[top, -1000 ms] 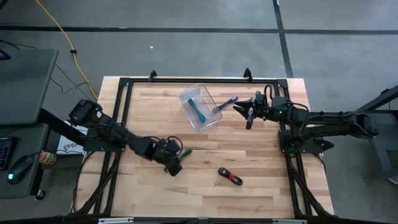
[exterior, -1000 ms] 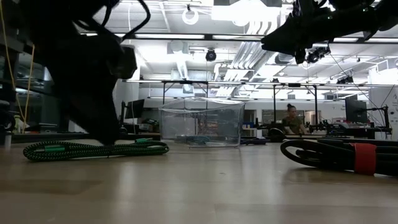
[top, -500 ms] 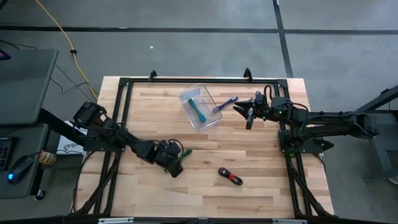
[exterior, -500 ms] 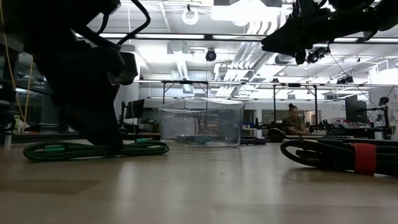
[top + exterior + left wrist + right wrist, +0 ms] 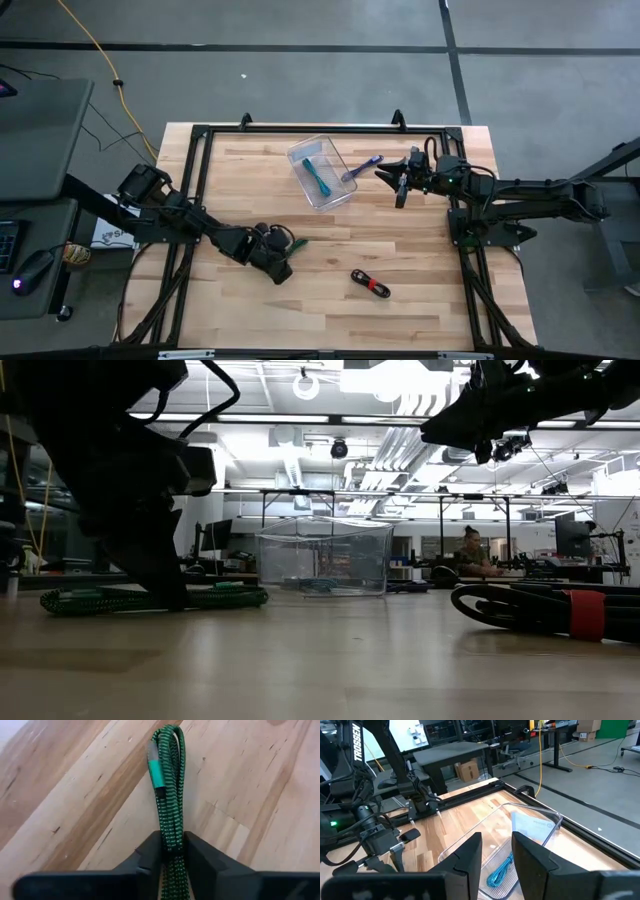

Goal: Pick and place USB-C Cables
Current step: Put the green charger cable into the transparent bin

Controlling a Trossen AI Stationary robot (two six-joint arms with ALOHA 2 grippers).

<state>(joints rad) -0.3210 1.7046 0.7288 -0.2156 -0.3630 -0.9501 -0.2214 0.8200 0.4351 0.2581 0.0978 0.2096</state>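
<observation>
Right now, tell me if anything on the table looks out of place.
The purple cable lies on the table beside the bin, not inside like the teal cable. The left gripper is closed on the green cable.

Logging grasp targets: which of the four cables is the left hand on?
The green cable: it lies between the left hand's fingers. The teal one is in the bin, purple beside it, black-and-red lies alone.

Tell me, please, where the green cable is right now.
The green cable lies on the table's front-left part, pinched between the left gripper's jaws.
</observation>
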